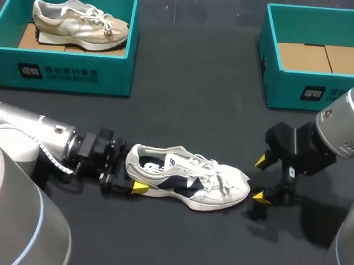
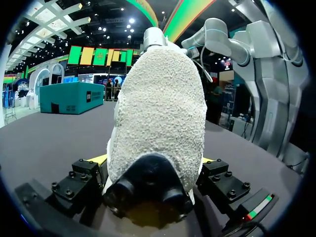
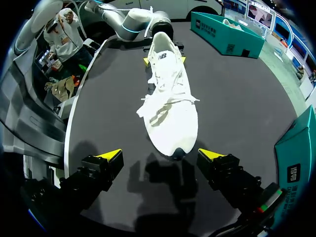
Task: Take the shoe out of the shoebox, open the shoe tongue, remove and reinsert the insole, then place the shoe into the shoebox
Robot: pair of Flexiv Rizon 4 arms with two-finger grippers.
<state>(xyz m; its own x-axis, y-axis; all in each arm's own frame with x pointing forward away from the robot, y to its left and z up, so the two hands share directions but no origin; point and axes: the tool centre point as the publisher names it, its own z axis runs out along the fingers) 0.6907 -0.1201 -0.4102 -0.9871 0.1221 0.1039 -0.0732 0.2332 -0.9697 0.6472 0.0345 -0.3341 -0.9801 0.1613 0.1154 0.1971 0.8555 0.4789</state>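
Observation:
A white shoe with navy panels (image 1: 188,183) sits upright on the dark table, toe toward my right arm. My left gripper (image 1: 134,173) is at the heel. In the left wrist view the fuzzy heel (image 2: 158,113) fills the gap and both yellow-tipped fingers (image 2: 98,159) press its sides. My right gripper (image 1: 260,178) stands open just off the toe. In the right wrist view the toe (image 3: 173,133) reaches in between the right gripper's (image 3: 160,155) tips, touching neither finger.
A teal shoebox (image 1: 63,71) at the back left holds a beige shoe (image 1: 81,22). A second teal shoebox (image 1: 294,87) at the back right shows only its cardboard floor. The near one stands beside my right arm (image 3: 298,148).

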